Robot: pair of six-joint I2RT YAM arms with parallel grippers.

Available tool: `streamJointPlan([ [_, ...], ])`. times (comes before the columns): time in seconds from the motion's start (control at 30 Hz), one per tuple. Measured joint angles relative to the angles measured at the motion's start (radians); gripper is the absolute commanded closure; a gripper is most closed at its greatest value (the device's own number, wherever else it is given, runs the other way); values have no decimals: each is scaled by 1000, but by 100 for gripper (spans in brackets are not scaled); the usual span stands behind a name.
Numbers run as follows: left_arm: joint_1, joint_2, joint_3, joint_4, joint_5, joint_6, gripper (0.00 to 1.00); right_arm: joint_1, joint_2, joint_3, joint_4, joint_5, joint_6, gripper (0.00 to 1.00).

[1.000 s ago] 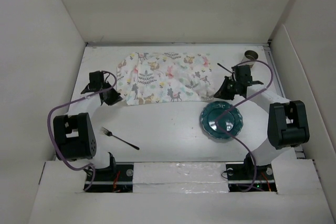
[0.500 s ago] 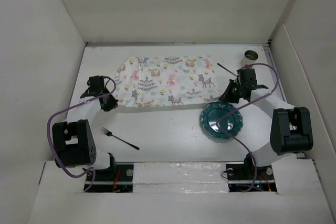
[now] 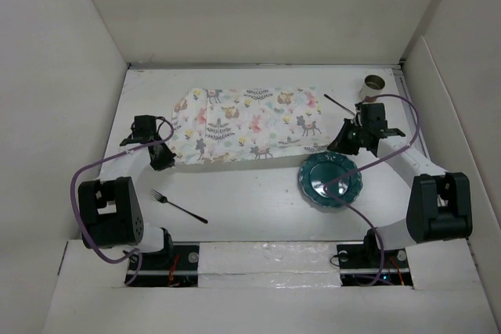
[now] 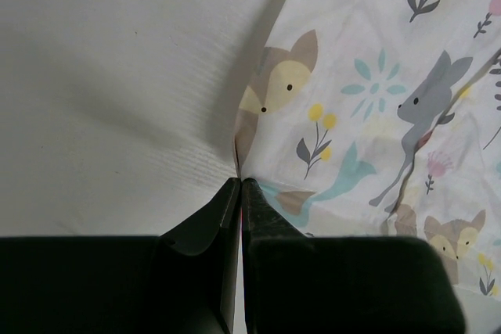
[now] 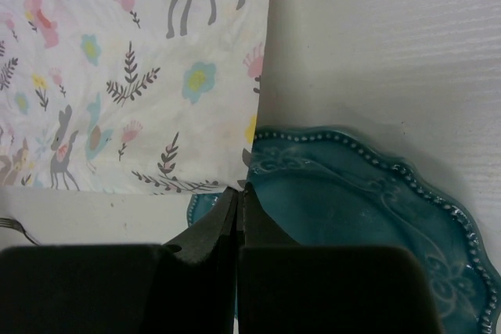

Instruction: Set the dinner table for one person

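Note:
The cloth mat [image 3: 246, 121] printed with pastel animals lies spread across the back of the white dinner table [image 3: 250, 201]. My left gripper [image 3: 162, 160] is shut on the mat's near left corner [image 4: 258, 138]. My right gripper [image 3: 338, 146] is shut on the mat's near right corner [image 5: 235, 154], held just over the far rim of the teal plate [image 3: 331, 180], which also shows in the right wrist view [image 5: 368, 217]. A fork [image 3: 178, 206] lies near the left front. A dark utensil [image 3: 338, 102] lies right of the mat.
A small metal cup [image 3: 375, 84] stands at the back right corner. White walls enclose the table on three sides. Purple cables loop from both arms.
Both grippers have pulled the mat's near edge slightly toward the front, and the mat is still spread flat. Its right corner now overlaps the plate's rim.

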Motion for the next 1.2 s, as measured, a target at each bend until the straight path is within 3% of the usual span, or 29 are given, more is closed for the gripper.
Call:
streamJointPlan([
  [0.17,0,4,95,-82,46,-3,100,0,-42,17,-40,-14,9,100],
  [0.27,-20,23,338,-132,76,-41,100,10,-62,122,-97,-13,18,100],
  [0.47,-45,-3,827,-101,101,-107,100,23,-154,528,-130,25,23,100],
  [0.6,-44,-85,964,-111,91,-137,100,26,-274,664,-144,53,20,100],
  [0.73,-40,-122,978,-104,98,-159,100,26,-299,735,-150,65,18,100],
  [0.87,-22,-73,969,-92,129,-175,100,26,-212,746,-147,69,19,100],
  [1.0,-5,78,985,-90,138,-188,100,24,-23,790,-143,69,24,100],
  [1.2,0,292,1146,-127,140,-210,100,12,258,1014,-188,55,47,100],
])
